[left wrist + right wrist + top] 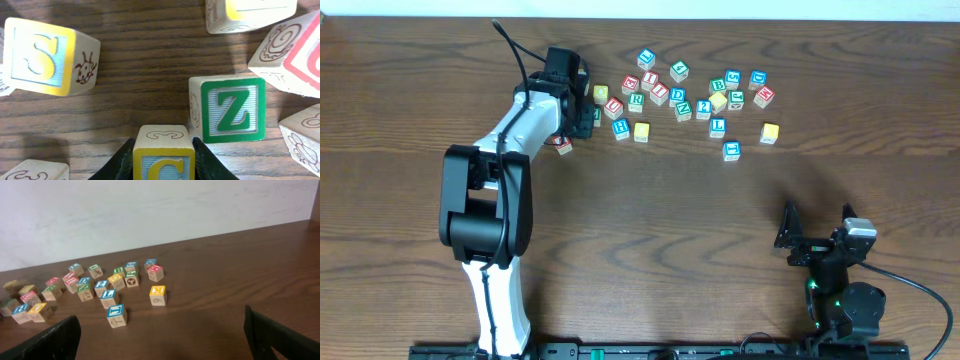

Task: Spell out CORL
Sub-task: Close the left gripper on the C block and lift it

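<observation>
My left gripper is shut on a wooden block with a yellow-framed letter C, low over the table. In the overhead view the left gripper is at the left edge of the pile of letter blocks, and the C block is hidden under it. A green Z block lies just right of the C block, and a yellow S block lies to the far left. My right gripper is open and empty near the front right, far from the blocks; its fingers frame the right wrist view.
A red block lies beside the left arm's forearm. A yellow block and a blue block sit at the pile's right front. Bare wood stretches between the pile and the right gripper. More blocks crowd the left wrist view's edges.
</observation>
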Motion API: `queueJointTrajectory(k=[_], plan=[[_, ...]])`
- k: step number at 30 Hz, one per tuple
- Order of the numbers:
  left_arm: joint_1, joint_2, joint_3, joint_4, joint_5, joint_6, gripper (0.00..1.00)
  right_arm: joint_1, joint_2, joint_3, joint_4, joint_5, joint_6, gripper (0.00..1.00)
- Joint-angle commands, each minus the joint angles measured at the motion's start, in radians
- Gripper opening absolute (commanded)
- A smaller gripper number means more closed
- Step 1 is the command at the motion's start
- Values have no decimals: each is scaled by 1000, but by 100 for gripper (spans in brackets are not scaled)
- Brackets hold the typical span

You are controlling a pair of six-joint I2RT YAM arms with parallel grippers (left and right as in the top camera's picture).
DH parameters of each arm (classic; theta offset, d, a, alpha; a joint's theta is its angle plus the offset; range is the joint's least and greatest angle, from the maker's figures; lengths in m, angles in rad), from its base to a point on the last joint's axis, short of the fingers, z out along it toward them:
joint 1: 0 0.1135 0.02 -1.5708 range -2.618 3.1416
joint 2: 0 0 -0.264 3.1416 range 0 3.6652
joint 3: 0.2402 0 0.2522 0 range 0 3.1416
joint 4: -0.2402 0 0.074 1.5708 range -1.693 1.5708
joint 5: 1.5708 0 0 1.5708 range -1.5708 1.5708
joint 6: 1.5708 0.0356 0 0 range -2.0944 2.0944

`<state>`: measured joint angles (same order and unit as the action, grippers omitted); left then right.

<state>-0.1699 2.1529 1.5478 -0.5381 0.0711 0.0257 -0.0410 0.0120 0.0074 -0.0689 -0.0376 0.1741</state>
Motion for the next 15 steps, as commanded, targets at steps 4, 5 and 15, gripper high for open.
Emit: queueJointTrajectory(k=[4, 5, 15], plan=[[-6, 9, -6, 2, -16, -1, 28, -5, -5, -2, -2, -6, -7, 99], [-6, 0, -6, 2, -16, -1, 27, -5, -5, -2, -2, -6, -7, 99], [-11, -357, -6, -140, -11, -79, 25, -5, -5, -2, -2, -6, -7, 99]])
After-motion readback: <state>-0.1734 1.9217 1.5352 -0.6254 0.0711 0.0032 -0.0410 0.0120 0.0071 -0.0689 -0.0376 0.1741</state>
